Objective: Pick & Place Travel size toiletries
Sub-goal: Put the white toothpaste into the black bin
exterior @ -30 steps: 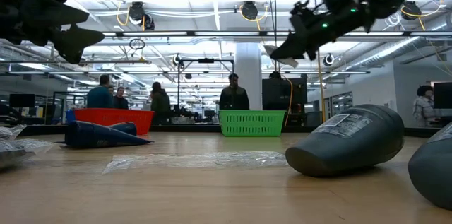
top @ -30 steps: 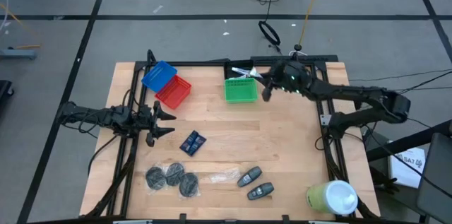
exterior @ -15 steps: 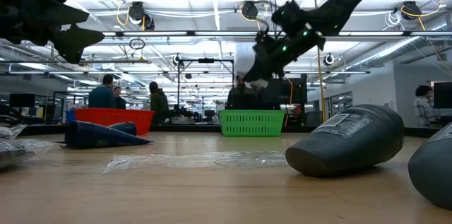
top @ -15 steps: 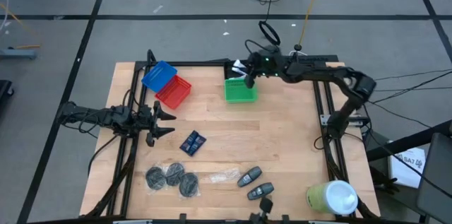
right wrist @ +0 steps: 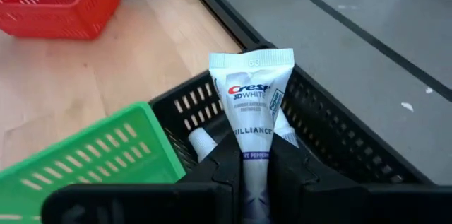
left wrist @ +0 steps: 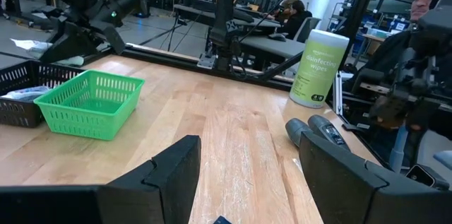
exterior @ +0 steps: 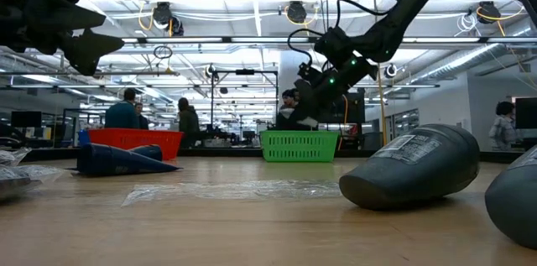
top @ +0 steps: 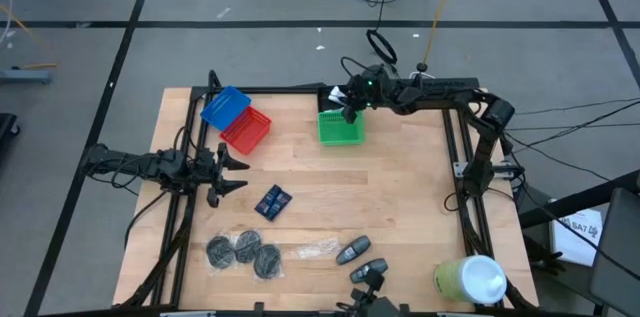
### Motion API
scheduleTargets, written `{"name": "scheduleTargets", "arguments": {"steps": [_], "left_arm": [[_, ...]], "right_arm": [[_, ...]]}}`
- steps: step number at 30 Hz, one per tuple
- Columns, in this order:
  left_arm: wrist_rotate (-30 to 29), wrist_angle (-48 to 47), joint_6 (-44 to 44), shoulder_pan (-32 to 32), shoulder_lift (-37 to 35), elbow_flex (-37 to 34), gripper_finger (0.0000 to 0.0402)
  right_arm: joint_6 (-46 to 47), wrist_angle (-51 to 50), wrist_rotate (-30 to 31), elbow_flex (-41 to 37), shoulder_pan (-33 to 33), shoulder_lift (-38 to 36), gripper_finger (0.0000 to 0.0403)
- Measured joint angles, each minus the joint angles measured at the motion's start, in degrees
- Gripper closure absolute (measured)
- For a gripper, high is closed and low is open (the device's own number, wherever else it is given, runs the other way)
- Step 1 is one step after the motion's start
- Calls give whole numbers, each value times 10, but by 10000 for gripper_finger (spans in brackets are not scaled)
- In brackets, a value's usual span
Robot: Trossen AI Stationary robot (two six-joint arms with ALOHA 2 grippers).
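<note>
Right wrist view shows our right tool clamped on a toothpaste tube above the black basket; we should lower it before releasing. Left tool waits open over the surface.

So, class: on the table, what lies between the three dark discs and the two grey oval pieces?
In the high view, a clear plastic wrapper scrap lies between the discs and the oval pieces.
</note>
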Motion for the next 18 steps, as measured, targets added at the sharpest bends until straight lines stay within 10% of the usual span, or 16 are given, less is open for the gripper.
{"name": "scheduleTargets", "arguments": {"steps": [18], "left_arm": [[0, 0, 0, 0, 0, 0, 165]], "right_arm": [[12, 6, 0, 0, -2, -3, 366]]}}
